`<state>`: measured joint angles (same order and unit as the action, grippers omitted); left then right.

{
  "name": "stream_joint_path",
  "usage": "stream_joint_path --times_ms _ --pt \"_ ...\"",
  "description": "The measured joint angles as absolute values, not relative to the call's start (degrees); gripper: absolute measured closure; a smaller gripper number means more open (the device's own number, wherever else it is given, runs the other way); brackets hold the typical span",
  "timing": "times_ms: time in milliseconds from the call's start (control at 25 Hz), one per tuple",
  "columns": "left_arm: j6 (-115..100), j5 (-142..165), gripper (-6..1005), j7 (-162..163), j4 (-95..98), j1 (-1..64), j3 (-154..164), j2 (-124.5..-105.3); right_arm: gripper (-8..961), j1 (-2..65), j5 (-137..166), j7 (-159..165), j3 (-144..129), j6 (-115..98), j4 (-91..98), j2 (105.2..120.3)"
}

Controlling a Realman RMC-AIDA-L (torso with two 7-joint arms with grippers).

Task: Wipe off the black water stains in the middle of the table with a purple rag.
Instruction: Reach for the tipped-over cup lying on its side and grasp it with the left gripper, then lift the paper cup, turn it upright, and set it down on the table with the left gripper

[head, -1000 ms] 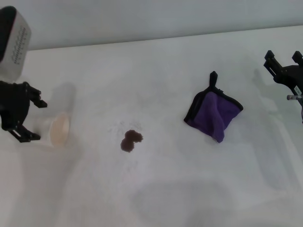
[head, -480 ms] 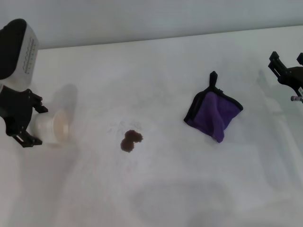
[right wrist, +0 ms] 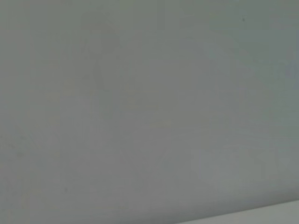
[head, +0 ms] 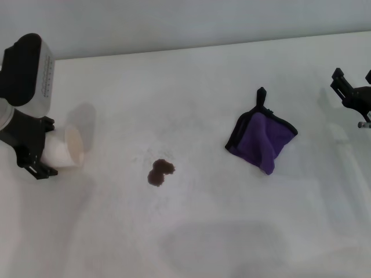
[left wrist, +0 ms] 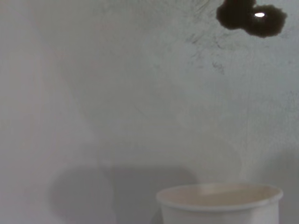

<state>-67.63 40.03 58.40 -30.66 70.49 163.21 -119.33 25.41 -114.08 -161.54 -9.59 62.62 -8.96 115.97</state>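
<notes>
The black water stains (head: 160, 172) are a small two-lobed blot near the middle of the white table (head: 191, 87); they also show in the left wrist view (left wrist: 252, 16). The purple rag (head: 264, 136) lies crumpled to the right of the blot, its black loop tab pointing to the far side. My right gripper (head: 353, 87) is open and empty at the right edge, apart from the rag. My left gripper (head: 49, 147) is at the far left, open around a white paper cup (head: 66, 149) that is tilted with its mouth toward the blot.
The cup's rim (left wrist: 219, 193) fills the near part of the left wrist view. The right wrist view shows only a plain pale surface. The table's far edge meets a grey wall (head: 174, 23).
My left gripper has come down, with the cup still tilted. My right gripper has shifted slightly right. The rag and blot have not moved.
</notes>
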Motion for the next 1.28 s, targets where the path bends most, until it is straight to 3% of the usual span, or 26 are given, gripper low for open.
stream_joint_path --times_ms 760,1080,1280 --pt "-65.8 39.2 152 63.9 -29.4 70.7 163.1 -119.34 109 25.0 -113.8 -161.5 -9.6 62.5 -9.0 115.93" --pt "-62.8 24.9 311 68.2 -30.5 70.6 163.1 -118.89 109 25.0 -113.8 -161.5 -9.6 62.4 -9.0 115.93" --pt "-57.1 12.1 331 68.7 -27.6 67.5 163.1 -119.28 110 24.9 -113.6 -160.5 -9.6 62.7 -8.7 115.86"
